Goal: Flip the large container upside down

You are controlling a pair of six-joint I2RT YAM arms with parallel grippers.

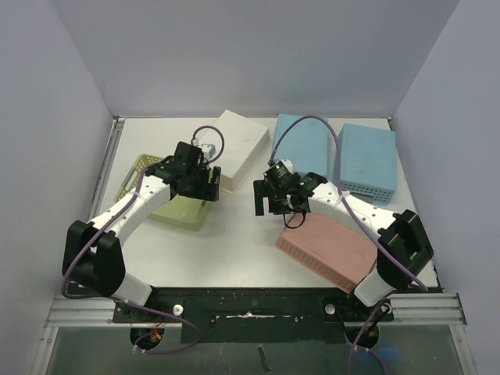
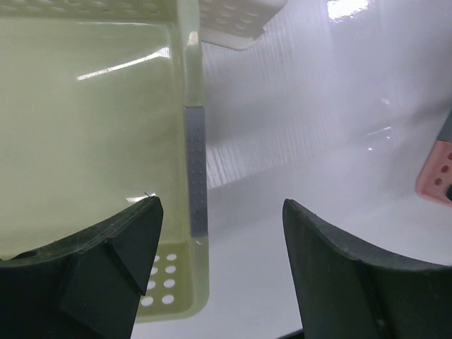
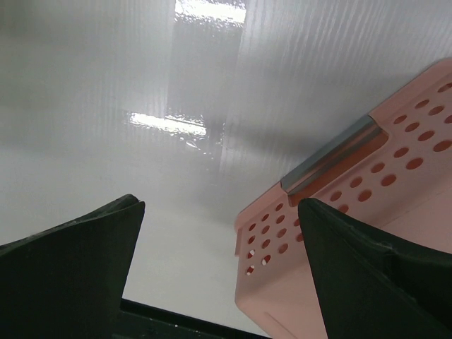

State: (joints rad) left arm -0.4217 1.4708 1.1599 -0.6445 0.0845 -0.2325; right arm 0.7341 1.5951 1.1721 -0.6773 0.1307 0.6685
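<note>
A yellow-green perforated basket stands open side up at the left of the table. My left gripper is open just above its right rim. In the left wrist view the rim with a grey strip runs between the fingers, with the left finger over the basket's floor and the right finger over the table; the gripper holds nothing. A pink container lies bottom up at the front right. My right gripper is open and empty beside its far left corner, the gripper mostly over bare table.
A white container lies bottom up at the back centre, touching the basket's far corner. Two blue containers lie bottom up at the back right. Grey walls enclose the table on three sides.
</note>
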